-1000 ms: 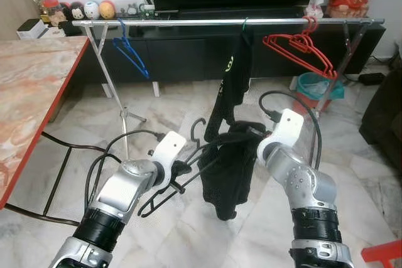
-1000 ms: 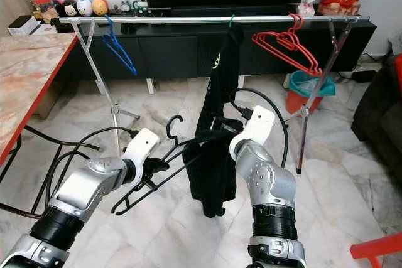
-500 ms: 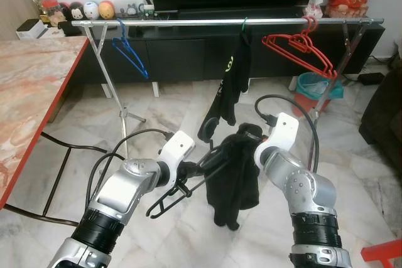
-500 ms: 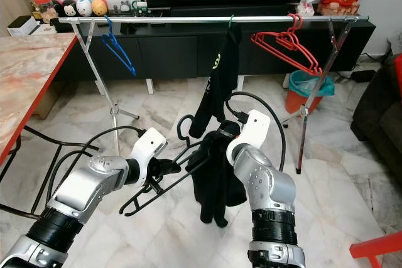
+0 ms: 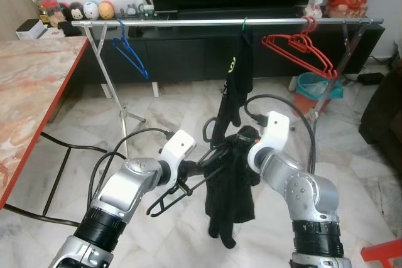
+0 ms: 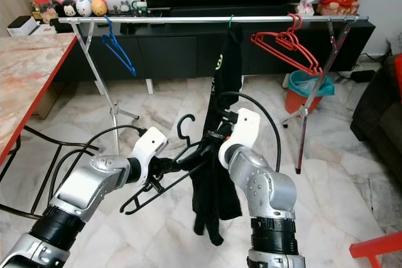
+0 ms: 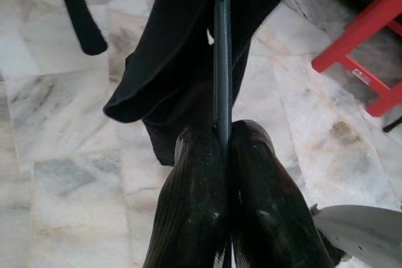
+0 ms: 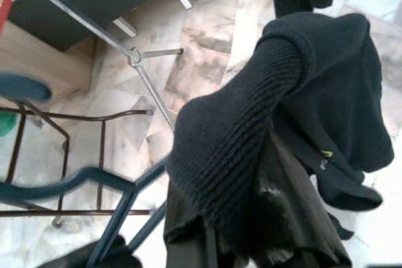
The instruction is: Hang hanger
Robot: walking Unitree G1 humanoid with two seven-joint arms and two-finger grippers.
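Not hung yet: left gripper (image 7: 223, 174) clamped on the dark hanger (image 6: 164, 183), right gripper (image 8: 251, 230) pinching the black garment (image 5: 229, 186), both well below the rail (image 5: 226, 22).

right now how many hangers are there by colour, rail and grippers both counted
blue hanger on the rail: 1
red hangers on the rail, bunched so the count is unsure: about 2
dark hanger pinched in the left gripper, with the black garment held by the right gripper: 1
green hanger on the rail, holding another black garment: 1
total: about 5

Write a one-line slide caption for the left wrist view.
Left pincer shut on a dark hanger draped with black garment, above marble floor.
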